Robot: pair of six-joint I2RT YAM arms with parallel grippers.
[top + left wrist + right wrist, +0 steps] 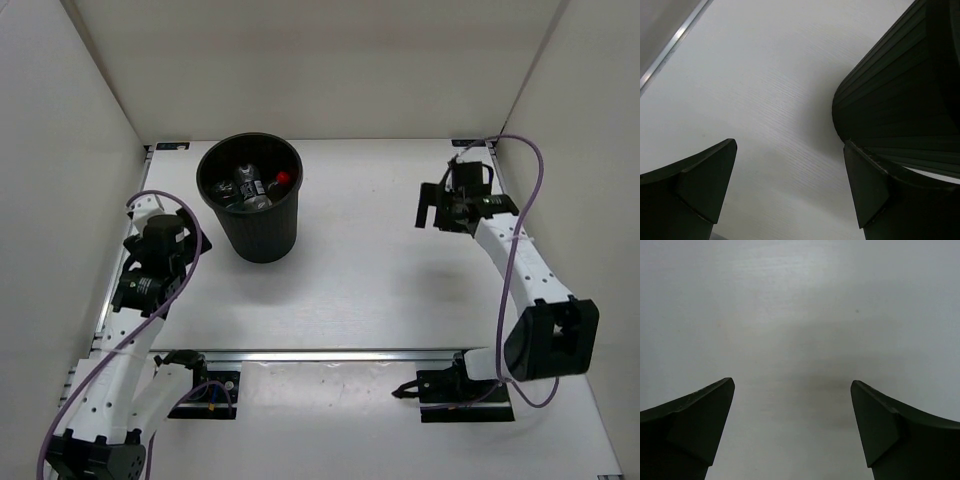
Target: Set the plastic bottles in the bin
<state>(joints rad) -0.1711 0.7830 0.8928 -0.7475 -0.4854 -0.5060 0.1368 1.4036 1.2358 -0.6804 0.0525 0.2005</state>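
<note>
Left gripper (790, 147) and right gripper (792, 385) gape empty; plastic bottles (250, 188), likely light and slippery, best gripped mid-body, lie in the bin (265, 238) beside the left.

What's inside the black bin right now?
Inside the bin lies a pile of plastic bottles, and a red cap shows among them. The exact count is unclear, and anything beneath the pile or against the dark inner wall is hidden.

bottles (250, 187) in bin (262, 236) too small to count, left wrist view crops bin
</note>
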